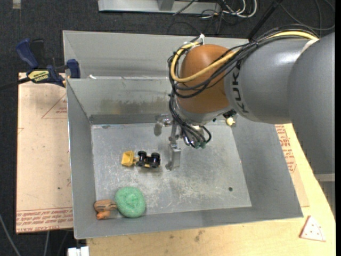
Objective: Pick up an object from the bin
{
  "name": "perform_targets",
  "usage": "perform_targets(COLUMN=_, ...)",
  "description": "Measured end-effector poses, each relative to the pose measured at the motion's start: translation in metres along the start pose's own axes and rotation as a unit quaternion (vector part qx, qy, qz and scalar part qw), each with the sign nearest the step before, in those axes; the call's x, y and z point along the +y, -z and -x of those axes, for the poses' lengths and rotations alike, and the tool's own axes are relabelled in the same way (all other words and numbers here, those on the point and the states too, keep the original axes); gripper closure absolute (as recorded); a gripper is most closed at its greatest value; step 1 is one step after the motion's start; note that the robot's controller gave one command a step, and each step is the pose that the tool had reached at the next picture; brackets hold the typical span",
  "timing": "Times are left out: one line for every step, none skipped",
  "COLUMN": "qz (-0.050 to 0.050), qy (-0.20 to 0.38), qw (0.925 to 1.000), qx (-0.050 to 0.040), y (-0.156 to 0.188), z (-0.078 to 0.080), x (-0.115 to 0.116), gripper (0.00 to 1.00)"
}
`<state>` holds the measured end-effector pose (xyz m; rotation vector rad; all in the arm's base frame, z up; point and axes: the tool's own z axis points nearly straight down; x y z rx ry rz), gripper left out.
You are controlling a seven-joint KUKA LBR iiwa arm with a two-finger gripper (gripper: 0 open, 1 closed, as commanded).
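**Camera view: bin contents and hand**

1. Hand (167, 141): hangs under the orange cover (205, 79) of the arm, low over the middle of the bin (80, 159). It is released: its two metal fingers (173, 156) stand apart, with bare bin floor between them. It grasps nothing.

2. Yellow-and-black toy (141, 160): a small vehicle-like piece lying on the bin floor left of centre, just beside the nearer finger and, as far as can be seen, not touching it.
   - It is the nearest thing to the hand, so it is the likeliest pick.
   - Its long axis runs across the view, nearly level and dipping slightly to the right. The yellow end points to the view's left and the black end towards the hand.
   - Judgement: fingers closing across the short width would suit it better than closing along its length.

3. Green lump (130, 201): rounded and soft-looking, near the bin's front left corner, well apart from the hand.

4. Brown piece (105, 208): small, touching or just beside the green lump on its left.

Items 3 and 4 lie where the floor meets the sloped walls. This looks like loose settling, not deliberate placing.
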<state>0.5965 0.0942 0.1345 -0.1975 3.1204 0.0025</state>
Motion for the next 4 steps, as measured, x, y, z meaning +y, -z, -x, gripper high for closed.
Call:
perform_targets(qz=0.0, qy=0.004, qw=1.0, qx=0.0058, y=-0.059, z=-0.017, x=0.031, gripper=0.0)
perform_targets(qz=0.0, qy=-0.029, qw=0.9996, qx=0.0059, y=-0.064, z=-0.026, x=0.042, gripper=1.0)
perform_targets(qz=0.0, qy=-0.029, qw=0.9996, qx=0.0059, y=-0.064, z=-0.026, x=0.042, gripper=1.0)
perform_targets(qz=0.0, qy=-0.018, qw=0.9998, qx=0.005, y=0.082, z=-0.003, x=0.048, gripper=1.0)
